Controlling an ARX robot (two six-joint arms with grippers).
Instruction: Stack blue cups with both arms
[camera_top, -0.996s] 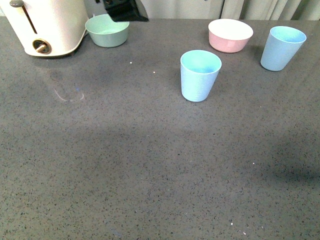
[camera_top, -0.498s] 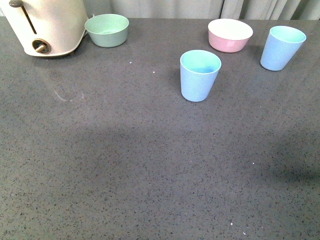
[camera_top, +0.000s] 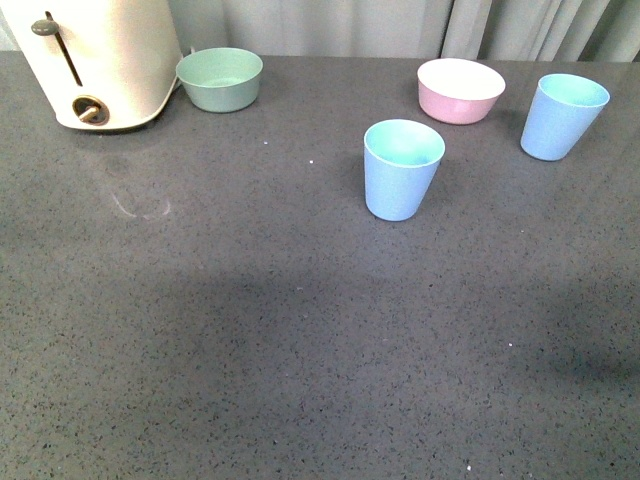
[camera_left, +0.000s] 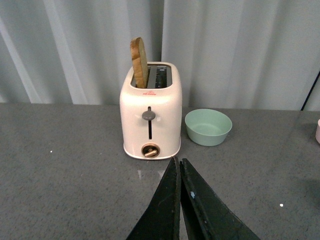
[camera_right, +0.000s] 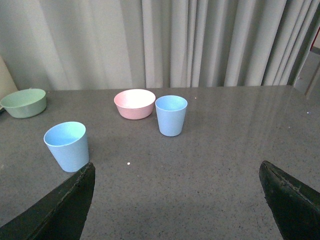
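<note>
As seen from the front, both blue cups stand upright and apart on the grey countertop (camera_top: 250, 330): the near blue cup (camera_top: 403, 170) mid-table, the far blue cup (camera_top: 563, 117) just beside the pink bowl (camera_top: 460, 90); neither arm shows. Left wrist view: the left gripper (camera_left: 179, 200), jaws pressed together on nothing, faces a toaster (camera_left: 150, 120) holding a bread slice (camera_left: 139, 62), the green bowl (camera_left: 208, 127) beside it. Right wrist view: the right gripper (camera_right: 176, 172), jaws spread wide and empty, faces both cups, touching neither.

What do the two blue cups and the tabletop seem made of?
Both the nearer blue cup and the farther blue cup look like matte plastic: even colour, thin rims. The tabletop looks like speckled stone or composite, slightly glossy.
</note>
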